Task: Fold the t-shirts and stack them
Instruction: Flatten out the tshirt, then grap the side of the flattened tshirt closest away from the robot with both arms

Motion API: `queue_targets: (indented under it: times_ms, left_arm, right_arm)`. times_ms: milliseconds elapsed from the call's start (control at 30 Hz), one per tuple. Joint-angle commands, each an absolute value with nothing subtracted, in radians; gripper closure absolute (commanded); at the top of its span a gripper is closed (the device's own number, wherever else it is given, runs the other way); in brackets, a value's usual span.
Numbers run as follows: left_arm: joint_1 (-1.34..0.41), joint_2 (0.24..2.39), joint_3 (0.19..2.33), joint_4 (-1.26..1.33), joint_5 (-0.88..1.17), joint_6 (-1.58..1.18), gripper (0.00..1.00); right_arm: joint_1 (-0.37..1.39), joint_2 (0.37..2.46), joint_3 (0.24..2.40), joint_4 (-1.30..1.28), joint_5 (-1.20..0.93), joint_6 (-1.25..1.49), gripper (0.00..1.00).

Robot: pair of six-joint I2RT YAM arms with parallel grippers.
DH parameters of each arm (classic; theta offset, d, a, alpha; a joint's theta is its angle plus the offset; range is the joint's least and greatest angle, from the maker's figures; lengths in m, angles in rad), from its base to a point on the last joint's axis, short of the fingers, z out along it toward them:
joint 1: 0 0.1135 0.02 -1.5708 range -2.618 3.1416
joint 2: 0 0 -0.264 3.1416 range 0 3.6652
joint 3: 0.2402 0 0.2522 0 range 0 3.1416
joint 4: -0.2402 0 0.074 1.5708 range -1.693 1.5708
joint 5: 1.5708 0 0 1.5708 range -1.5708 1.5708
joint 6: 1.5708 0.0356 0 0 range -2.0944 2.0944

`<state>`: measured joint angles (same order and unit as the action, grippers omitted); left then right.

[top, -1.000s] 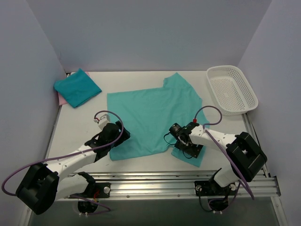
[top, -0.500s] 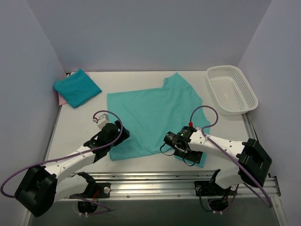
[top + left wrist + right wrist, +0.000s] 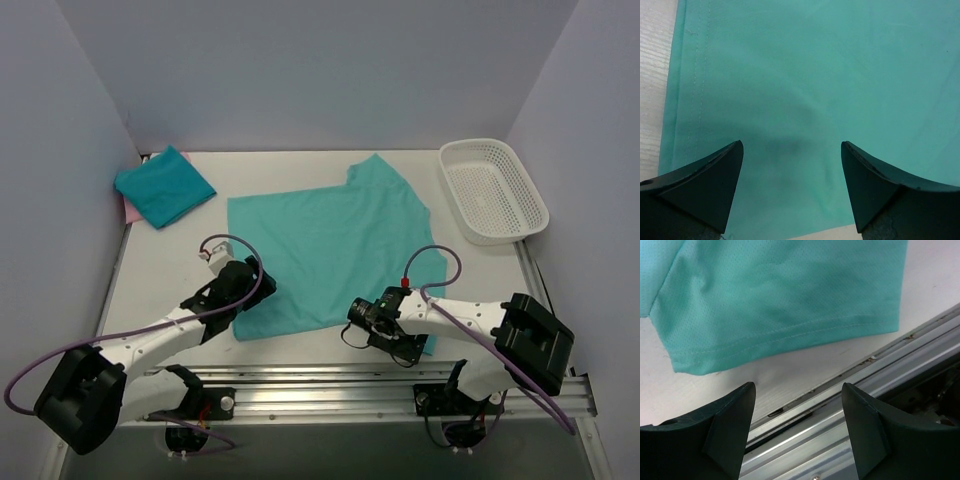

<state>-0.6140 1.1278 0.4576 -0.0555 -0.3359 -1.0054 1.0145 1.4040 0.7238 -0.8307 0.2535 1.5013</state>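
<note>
A teal t-shirt (image 3: 325, 250) lies spread flat in the middle of the white table (image 3: 165, 270). My left gripper (image 3: 248, 290) is open over the shirt's near left corner. In the left wrist view its fingers (image 3: 700, 185) straddle smooth teal cloth (image 3: 805, 75) and hold nothing. My right gripper (image 3: 395, 335) is open and empty at the shirt's near right sleeve (image 3: 780, 295), over bare table by the sleeve's hem. A folded teal t-shirt (image 3: 165, 186) lies at the back left on a pink one (image 3: 130, 210).
A white mesh basket (image 3: 493, 190) stands at the back right. An aluminium rail (image 3: 350, 385) runs along the table's near edge and also shows in the right wrist view (image 3: 850, 405), just below the gripper. Walls close in the left, back and right.
My right gripper has moved slightly left and toward the near edge, over bare table by the sleeve's hem. My left gripper has stayed almost still.
</note>
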Motion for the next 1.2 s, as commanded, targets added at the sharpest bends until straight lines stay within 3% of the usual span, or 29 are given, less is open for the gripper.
queue_targets:
  times_ms: [0, 400, 633, 833, 933, 1167]
  left_arm:
    - [-0.62, 1.144, 0.474, -0.005, -0.33, -0.988, 0.12]
    - [-0.618, 1.196, 0.491, 0.025, -0.334, -0.982, 0.12]
    - [-0.618, 1.256, 0.508, 0.043, -0.328, -0.976, 0.12]
    - [-0.62, 1.288, 0.523, 0.038, -0.33, -0.969, 0.13]
    - [-0.618, 1.29, 0.525, 0.029, -0.336, -0.968, 0.13]
    - [-0.621, 1.256, 0.528, -0.057, -0.35, -0.977, 0.15]
  right_arm:
    - [0.991, 1.42, 0.686, -0.802, 0.291, 1.54, 0.35]
    - [0.839, 1.336, 0.65, -0.767, 0.462, 1.523, 0.36]
    - [0.769, 1.35, 0.607, -0.698, 0.429, 1.491, 0.41]
    - [0.77, 1.355, 0.612, -0.667, 0.433, 1.483, 0.66]
    - [0.756, 1.376, 0.632, -0.678, 0.454, 1.473, 1.0]
    - [0.744, 1.405, 0.646, -0.664, 0.457, 1.433, 1.0]
